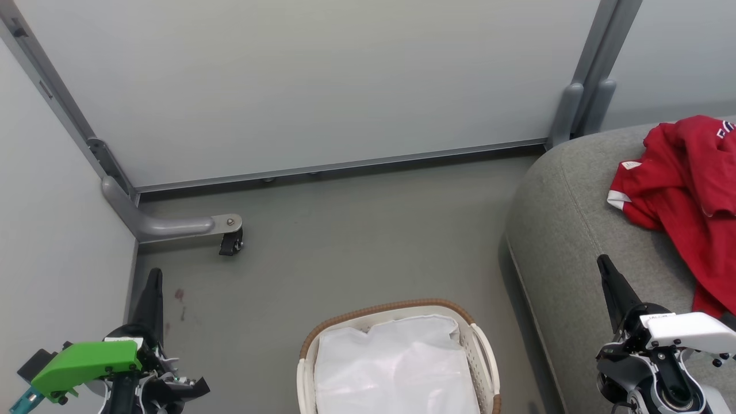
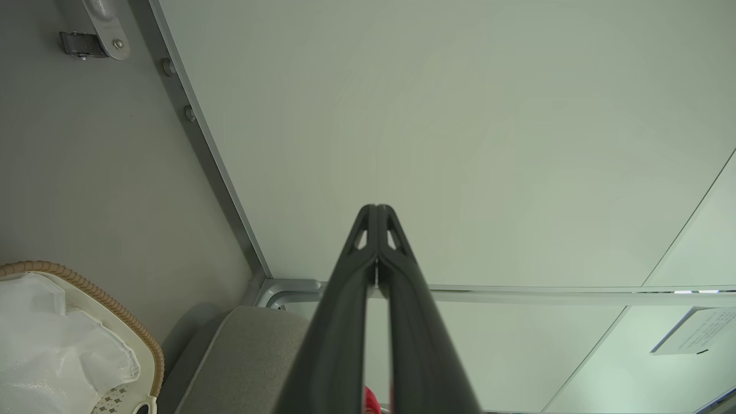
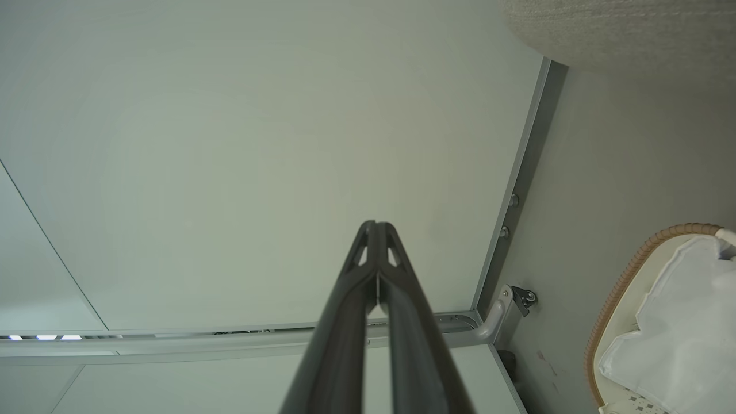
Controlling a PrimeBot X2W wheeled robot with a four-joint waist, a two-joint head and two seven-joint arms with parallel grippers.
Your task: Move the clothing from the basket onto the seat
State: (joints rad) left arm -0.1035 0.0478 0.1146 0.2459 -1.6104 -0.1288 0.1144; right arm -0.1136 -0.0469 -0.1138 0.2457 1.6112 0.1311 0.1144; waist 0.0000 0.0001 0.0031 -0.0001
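Red clothing (image 1: 690,190) with white trim lies bunched on the grey seat (image 1: 566,230) at the right. The white basket (image 1: 483,351) with its brown woven rim stands on the floor at the bottom centre, and inside it I see a white liner sheet (image 1: 397,368). My left gripper (image 1: 154,275) hangs at the lower left, shut with nothing in it, tips together in the left wrist view (image 2: 376,208). Over the seat's front edge my right gripper (image 1: 602,261) is shut and holds nothing, its tips touching in the right wrist view (image 3: 376,224).
Pale partition panels (image 1: 322,80) close off the back and left. A grey metal foot with a black caster (image 1: 230,241) juts onto the floor at the left. Open grey floor (image 1: 356,241) lies between the panels, the basket and the seat.
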